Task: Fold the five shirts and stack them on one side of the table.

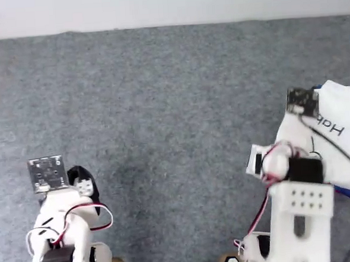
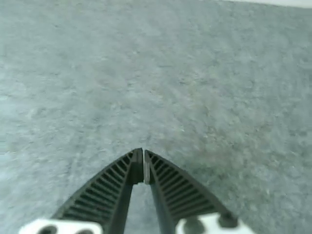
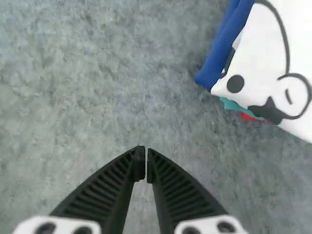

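A stack of folded shirts point(image 1: 342, 138) lies at the right edge of the table, a white shirt with black print on top and a blue one point(image 1: 348, 193) showing beneath. In the right wrist view the stack point(image 3: 265, 63) shows white, blue, teal and red layers. My right gripper point(image 3: 146, 163) is shut and holds nothing, hovering over bare carpet just beside the stack. My left gripper point(image 2: 144, 166) is shut too, over bare grey carpet at the near left. In the high view the left arm point(image 1: 64, 215) sits low at the front left, the right arm point(image 1: 294, 189) at the front right.
Grey carpet-like cloth point(image 1: 174, 119) covers the table, with wide free room across the middle and far side. A pale wall strip point(image 1: 167, 7) runs along the far edge. Red and black cables point(image 1: 88, 222) loop at both arms.
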